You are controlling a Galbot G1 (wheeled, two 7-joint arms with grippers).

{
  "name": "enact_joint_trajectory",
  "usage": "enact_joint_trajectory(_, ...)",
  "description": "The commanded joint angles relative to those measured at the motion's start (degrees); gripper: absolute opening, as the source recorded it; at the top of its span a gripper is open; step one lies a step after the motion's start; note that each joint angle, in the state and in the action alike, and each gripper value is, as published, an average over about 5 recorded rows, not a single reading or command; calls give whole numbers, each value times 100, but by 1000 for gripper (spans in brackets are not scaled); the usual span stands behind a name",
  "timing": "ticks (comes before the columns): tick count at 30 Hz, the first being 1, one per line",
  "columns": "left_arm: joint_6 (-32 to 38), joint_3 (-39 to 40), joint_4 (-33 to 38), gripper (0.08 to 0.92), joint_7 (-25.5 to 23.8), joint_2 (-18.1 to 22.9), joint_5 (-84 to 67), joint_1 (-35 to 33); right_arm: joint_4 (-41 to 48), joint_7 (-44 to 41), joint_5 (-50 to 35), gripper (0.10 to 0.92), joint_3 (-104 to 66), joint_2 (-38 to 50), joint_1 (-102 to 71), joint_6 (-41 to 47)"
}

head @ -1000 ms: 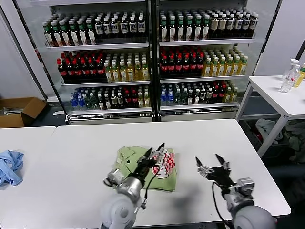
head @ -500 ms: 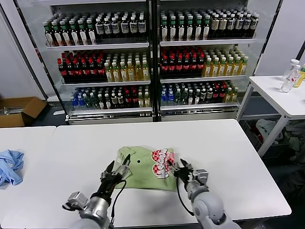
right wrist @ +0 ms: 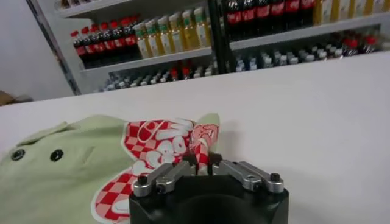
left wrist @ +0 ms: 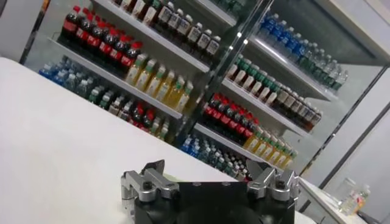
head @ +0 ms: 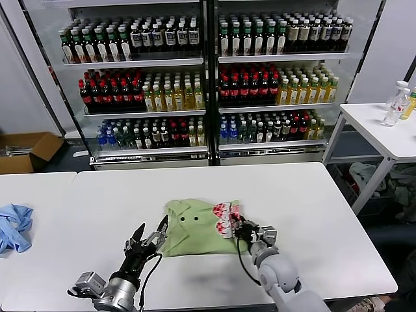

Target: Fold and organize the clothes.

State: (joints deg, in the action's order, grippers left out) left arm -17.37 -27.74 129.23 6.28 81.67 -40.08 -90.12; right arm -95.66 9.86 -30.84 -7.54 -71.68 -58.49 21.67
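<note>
The light green polo shirt [head: 195, 227] lies partly folded in the middle of the white table [head: 312, 195], with its collar and two dark buttons up. Its red-and-white checkered print [head: 224, 218] is bunched at its right edge. My right gripper [head: 238, 227] is at that edge, closing on a raised fold of the print. In the right wrist view the gripper [right wrist: 199, 159] is closing on the fold, and the shirt [right wrist: 67, 164] spreads beyond it. My left gripper [head: 148, 238] is open and empty, just off the shirt's near left corner. It also shows in the left wrist view [left wrist: 205, 165].
A light blue cloth [head: 13, 227] lies at the far left on the adjoining table. Drink coolers [head: 208, 78] stand behind. A cardboard box [head: 26, 149] sits on the floor at left. A side table [head: 383, 130] with bottles [head: 396, 104] stands at right.
My right gripper has come in from the right and is closing on the shirt's right edge, bunching the print. My left gripper has drawn back off the shirt toward the near left.
</note>
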Motion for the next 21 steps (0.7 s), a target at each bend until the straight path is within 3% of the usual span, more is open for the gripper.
enact_joint_trajectory(1,141,-26,128,823,-41,-61,344,-211,311,-821,789,187,-388,755,205,-400)
enact_joint_trajectory(4,393,46,123,823,-103,-100,914,-302,32,-815,1097,145,-504,754,-78,-545)
enact_joint_trajectory(7,540,86,207,822,-196,-153,1375,-442,-335,-531,1456,170,-631,684,-519,-862)
enact_joint_trajectory(16,960,59,547,823,-245,-166,2379,-940,-2134,-280,2188,413,-1573,590,-2336,-1314)
enact_joint_trajectory(21,1141,94,591,823,-281,-135,3046,-1137,-2694,-391,2355,552,-2123,462,-3238,-1550)
